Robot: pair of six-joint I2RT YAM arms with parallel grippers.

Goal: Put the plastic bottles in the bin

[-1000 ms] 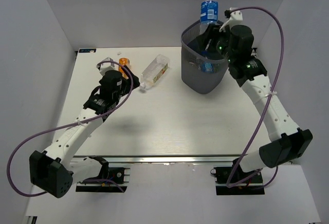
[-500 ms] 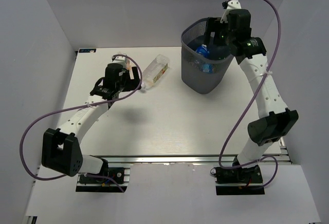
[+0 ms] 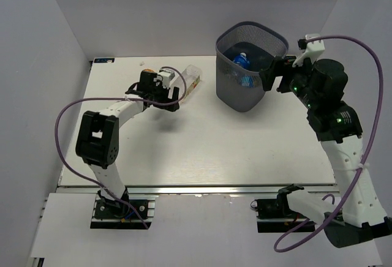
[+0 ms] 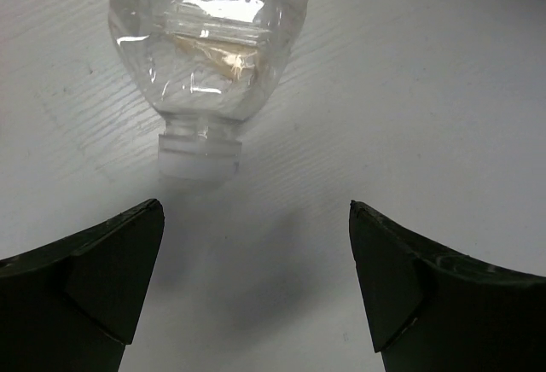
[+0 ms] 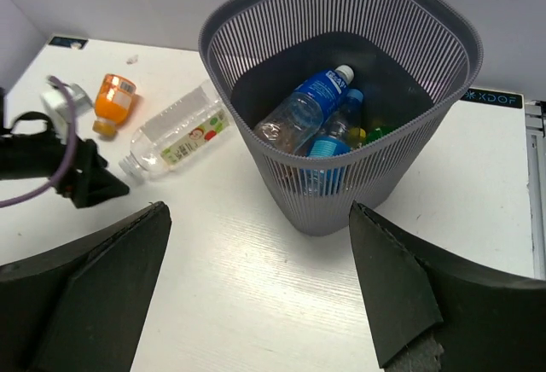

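The clear bottle (image 4: 212, 39) lies cap toward the spread left gripper (image 4: 256, 252), an orange bottle (image 5: 113, 104) beside it. The right gripper (image 5: 256, 252), also spread, has drawn back from the bin (image 5: 465, 56), where its blue-labelled bottle (image 5: 311, 103) now lies.

bin (image 5: 341, 206) dark grey, fine vertical wire stripes all round, darker inside; in it a blue-label bottle (image 5: 320, 95) with clear body, royal blue label, white cap; second bottle (image 5: 337, 133) clear, lighter blue label, blue cap; bit of green bottle (image 5: 380, 133) next to it; orange bottle (image 5: 113, 103) orange with white label band; squarish clear bottle (image 5: 175, 137) has white-and-green label with red spots, white cap; table (image 5: 256, 304) white, faint grain lines; left gripper (image 4: 256, 210) and right gripper (image 5: 258, 210) fingers black; arms (image 3: 343, 157) white with black joints; cables (image 3: 58, 133) purple; walls (image 3: 153, 10) pale grey
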